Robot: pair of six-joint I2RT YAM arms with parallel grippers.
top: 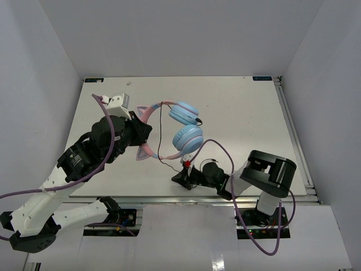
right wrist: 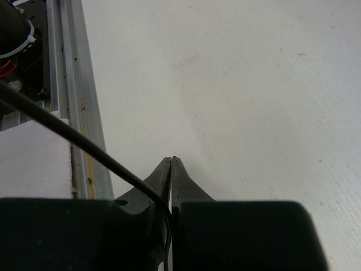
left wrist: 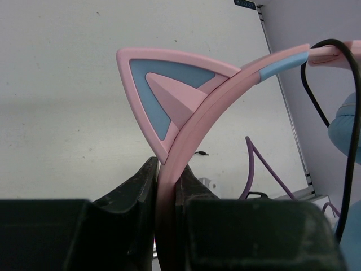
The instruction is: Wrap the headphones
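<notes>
The headphones hang lifted over the table, with two round light-blue ear cups and a thin pink headband bearing a pink-and-blue cat ear. My left gripper is shut on the headband just below that ear, and the band runs up between the left gripper's jaws. The thin black cable drops from the headband toward the near table edge. My right gripper sits low there, and in its wrist view the right gripper is shut on the cable, which slants in from the upper left.
A purple arm cable loops above the right arm. The metal rail of the near table edge lies just to the near side of the right gripper. White walls close in the table on three sides.
</notes>
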